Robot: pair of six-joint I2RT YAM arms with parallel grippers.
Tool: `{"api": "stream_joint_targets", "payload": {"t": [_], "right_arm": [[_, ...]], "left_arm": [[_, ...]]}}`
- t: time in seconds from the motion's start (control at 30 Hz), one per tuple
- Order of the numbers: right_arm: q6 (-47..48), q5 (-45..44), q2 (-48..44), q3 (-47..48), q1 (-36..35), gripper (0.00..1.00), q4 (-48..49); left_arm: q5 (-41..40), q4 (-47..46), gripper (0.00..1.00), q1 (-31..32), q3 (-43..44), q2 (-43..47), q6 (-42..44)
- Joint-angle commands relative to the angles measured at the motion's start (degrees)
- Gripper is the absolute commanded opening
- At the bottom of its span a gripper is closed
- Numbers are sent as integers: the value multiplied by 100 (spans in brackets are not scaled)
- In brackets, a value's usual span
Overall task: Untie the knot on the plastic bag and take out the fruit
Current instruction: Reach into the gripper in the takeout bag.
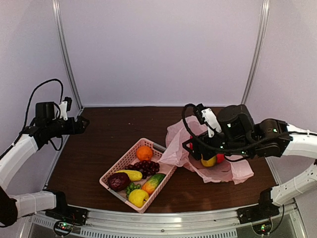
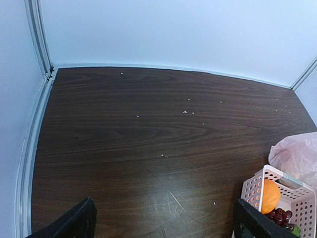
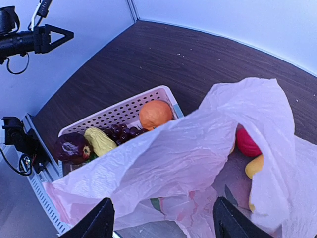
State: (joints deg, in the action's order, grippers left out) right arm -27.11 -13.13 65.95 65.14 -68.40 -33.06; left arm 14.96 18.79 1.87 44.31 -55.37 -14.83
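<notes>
Right gripper [image 3: 163, 223] over crinkly plastic bag [image 3: 198, 148]

No text, number or brand can be read in any view. The small dark-green patch near the bottom centre of the right wrist view is part of a fruit, not print on the plastic bag. A pale strip on the rim of the basket [image 2: 255, 191], at the lower right of the left wrist view, has no legible marks.
</notes>
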Motion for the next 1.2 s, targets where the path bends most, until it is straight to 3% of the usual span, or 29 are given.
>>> {"api": "stream_joint_targets", "payload": {"t": [0.0, 0.23, 0.5, 0.67, 0.8, 1.0, 1.17], "right_arm": [[-489, -564, -12, -159, 11, 68, -605], [-763, -1142, 203, -312, 14, 60, -1104], [-680, -1112, 718, -560, 9, 57, -878], [-757, -1121, 875, -738, 7, 56, -753], [-862, -1124, 898, -912, 2, 54, -692], [-875, -1041, 817, -1103, -1, 54, -612], [-905, -1021, 709, -1182, -36, 54, -602]], "left_arm": [[295, -339, 97, -13, -103, 56, 76], [259, -297, 97, 853, -52, 197, -15], [287, -331, 95, 2915, 381, 277, -1641], [-69, -1377, 97, 4130, 27, 197, -2881], [-498, -2244, 98, 5064, -85, -189, -3303], [-419, -2800, 97, 5757, 324, -1214, -3408], [-288, -2842, 97, 5892, 645, -1887, -3379]]}}
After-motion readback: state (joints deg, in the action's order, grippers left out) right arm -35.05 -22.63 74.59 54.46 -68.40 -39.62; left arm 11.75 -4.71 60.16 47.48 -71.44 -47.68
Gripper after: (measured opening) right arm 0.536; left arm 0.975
